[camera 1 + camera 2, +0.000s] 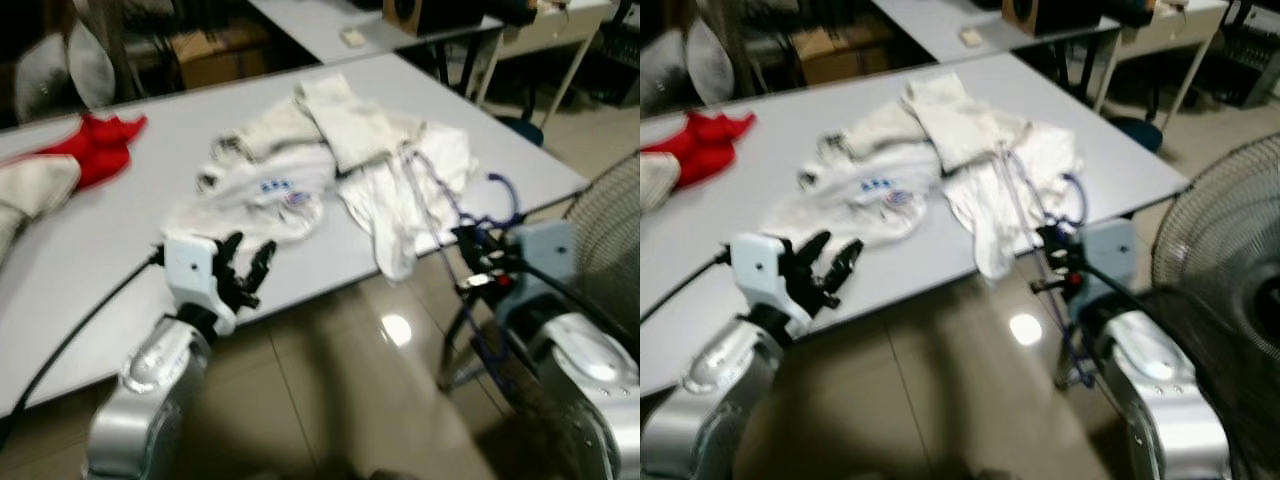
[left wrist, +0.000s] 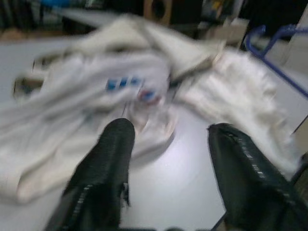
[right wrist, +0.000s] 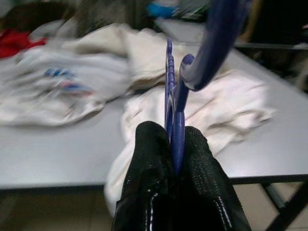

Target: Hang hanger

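A blue plastic hanger (image 3: pixel 174 91) stands between the black fingers of my right gripper (image 3: pixel 175 132), which is shut on it; its hook (image 3: pixel 211 43) curves up over the fingers. In the left eye view the hanger (image 1: pixel 500 195) and right gripper (image 1: pixel 475 250) are just off the table's front right edge, next to hanging white cloth. My left gripper (image 1: pixel 245 265) is open at the table's front edge, pointing at a heap of white garments (image 1: pixel 330 170), with nothing between its fingers (image 2: pixel 115 144).
The grey table (image 1: pixel 120 230) also carries a red cloth (image 1: pixel 100 150) and another pale garment at far left. A round fan grille (image 1: pixel 1230 250) stands close on my right. A second table (image 1: pixel 320 25) with a box is behind. Shiny tiled floor lies below.
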Available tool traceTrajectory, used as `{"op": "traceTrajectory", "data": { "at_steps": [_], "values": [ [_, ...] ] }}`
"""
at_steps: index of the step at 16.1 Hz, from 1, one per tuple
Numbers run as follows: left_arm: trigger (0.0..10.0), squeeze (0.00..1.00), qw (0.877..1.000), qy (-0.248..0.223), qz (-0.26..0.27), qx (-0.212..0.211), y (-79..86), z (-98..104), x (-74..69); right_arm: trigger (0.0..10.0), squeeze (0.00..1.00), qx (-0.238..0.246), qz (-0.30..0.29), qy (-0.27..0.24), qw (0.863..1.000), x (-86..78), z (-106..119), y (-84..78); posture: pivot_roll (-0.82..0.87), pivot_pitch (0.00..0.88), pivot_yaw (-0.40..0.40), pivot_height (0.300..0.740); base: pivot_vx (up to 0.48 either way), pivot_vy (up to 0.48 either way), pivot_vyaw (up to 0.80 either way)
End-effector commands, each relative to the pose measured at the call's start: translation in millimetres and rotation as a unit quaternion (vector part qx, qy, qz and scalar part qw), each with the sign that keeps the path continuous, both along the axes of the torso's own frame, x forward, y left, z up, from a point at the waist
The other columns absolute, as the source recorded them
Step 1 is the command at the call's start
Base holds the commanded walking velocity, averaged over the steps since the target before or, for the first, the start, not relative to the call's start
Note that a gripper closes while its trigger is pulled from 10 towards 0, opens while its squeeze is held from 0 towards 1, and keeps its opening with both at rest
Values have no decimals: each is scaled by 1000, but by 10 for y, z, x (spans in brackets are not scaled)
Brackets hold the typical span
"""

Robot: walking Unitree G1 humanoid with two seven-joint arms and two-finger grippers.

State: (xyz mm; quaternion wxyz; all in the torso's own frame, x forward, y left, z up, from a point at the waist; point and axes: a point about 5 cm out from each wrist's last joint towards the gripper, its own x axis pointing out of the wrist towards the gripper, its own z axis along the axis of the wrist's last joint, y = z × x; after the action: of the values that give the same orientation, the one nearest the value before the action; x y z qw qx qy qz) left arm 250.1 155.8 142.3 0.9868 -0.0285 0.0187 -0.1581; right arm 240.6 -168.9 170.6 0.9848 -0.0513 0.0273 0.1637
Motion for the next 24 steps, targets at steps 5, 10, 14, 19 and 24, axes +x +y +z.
{"op": "traceTrajectory", "data": {
  "at_steps": [5, 10, 14, 19, 24],
  "values": [
    [10000, 1000, 997, 25, 56, 44, 224, -99, 275, 10000, 0, -8, 41, 4, 999, 51, 27, 125, -185, 116, 61, 740, 0, 0, 0],
    [10000, 1000, 995, 43, 67, 52, 366, -188, 429, 10000, 0, -19, 14, -2, 1000, 122, 15, 186, -178, 92, 115, 740, 0, 0, 0],
    [10000, 0, 997, 32, 32, 58, 278, -118, 295, 10000, 0, -5, 0, -11, 1000, 93, 0, 180, -124, 130, 106, 740, 0, 0, 0],
    [10000, 0, 997, 28, -4, 78, 136, -88, 186, 10000, 0, 1, -6, -10, 1000, 86, 4, 164, -119, 157, 79, 740, 0, 0, 0],
    [10000, 0, 996, 28, -10, 83, 110, -51, 196, 10000, 0, 4, -13, -9, 1000, 70, 0, 140, -120, 166, 73, 740, 0, 0, 0]
  ]
}}
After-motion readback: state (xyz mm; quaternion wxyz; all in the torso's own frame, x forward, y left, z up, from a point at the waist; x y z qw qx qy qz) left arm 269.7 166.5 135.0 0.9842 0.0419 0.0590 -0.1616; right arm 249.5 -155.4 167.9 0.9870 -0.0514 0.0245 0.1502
